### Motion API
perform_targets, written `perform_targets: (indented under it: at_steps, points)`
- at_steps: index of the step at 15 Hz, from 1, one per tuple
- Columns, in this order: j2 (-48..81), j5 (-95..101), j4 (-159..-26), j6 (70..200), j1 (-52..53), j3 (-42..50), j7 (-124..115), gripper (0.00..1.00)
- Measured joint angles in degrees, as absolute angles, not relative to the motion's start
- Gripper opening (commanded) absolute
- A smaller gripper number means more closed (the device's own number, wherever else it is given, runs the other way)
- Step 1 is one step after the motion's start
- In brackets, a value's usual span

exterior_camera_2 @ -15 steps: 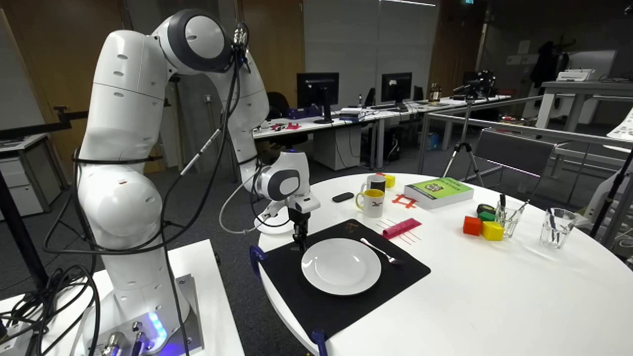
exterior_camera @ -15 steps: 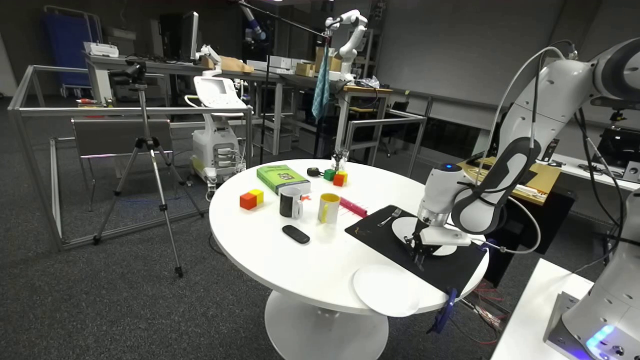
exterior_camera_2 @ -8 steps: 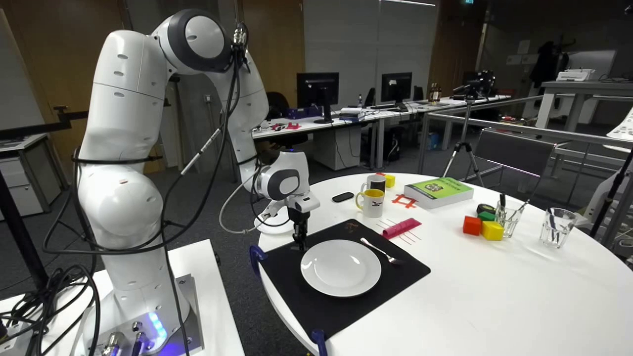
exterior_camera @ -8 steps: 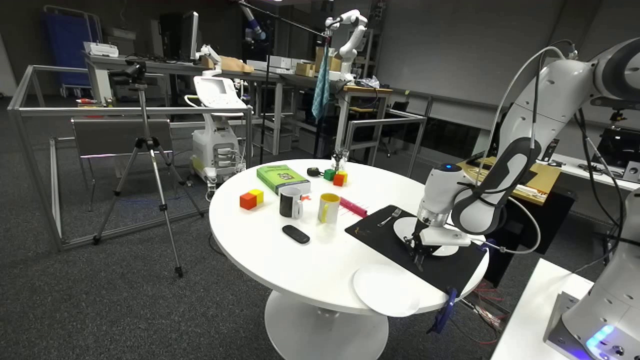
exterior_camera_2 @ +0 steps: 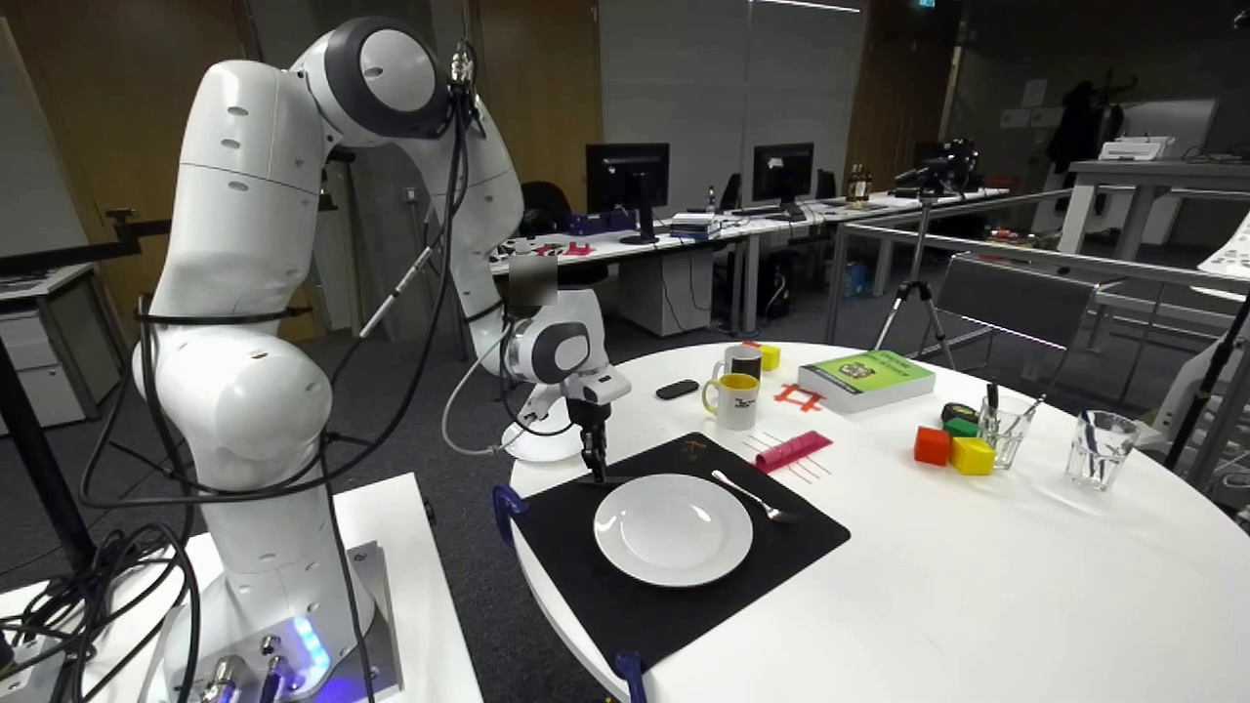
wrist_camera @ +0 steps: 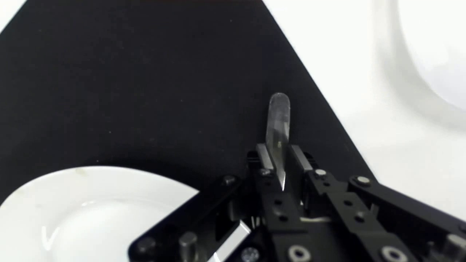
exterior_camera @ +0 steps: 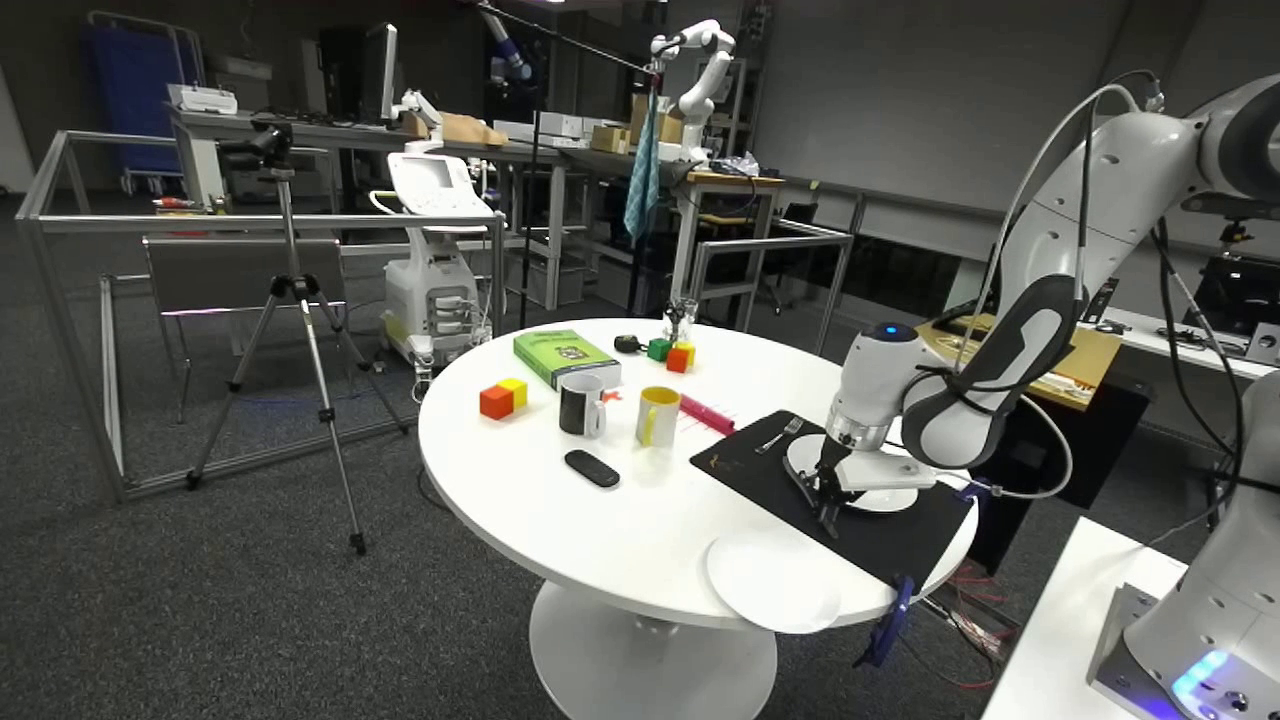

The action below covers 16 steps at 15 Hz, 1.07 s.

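Knife (wrist_camera: 279, 118), seemingly pinched in the narrow-set gripper (wrist_camera: 281, 153), on or just over the black placemat (wrist_camera: 145, 91), near the white plate (wrist_camera: 94, 218); likely light, stiff, slippery metal, best held firmly around mid-length.

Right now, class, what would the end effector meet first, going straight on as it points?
Probably the black mat, beneath the end effector and the knife it holds; the gap is unclear.

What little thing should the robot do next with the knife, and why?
I'd probably raise the end effector a tiny bit, gently. The knife looks held between its fingers, over the black mat beside the white plate. I can't tell whether the knife touches the mat, so a slow lift seems safest before carrying it on.
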<state>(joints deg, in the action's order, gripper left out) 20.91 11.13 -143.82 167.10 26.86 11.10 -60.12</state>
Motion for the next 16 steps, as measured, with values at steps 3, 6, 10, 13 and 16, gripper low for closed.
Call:
perform_targets:
  at_steps: [3,6,10,13,16]
  points:
    - [20.26,14.07,-142.09,164.62,28.95,11.96,-60.18,0.04]
    - [19.55,18.30,-140.44,161.84,29.86,11.98,-60.22,0.04]
    - [17.56,24.90,-139.95,158.55,30.02,11.66,-60.25,0.04]
    - [15.01,30.21,-140.78,155.12,29.87,11.00,-60.29,0.04]
    - [10.91,34.50,-143.42,151.36,28.52,8.57,-60.30,0.04]
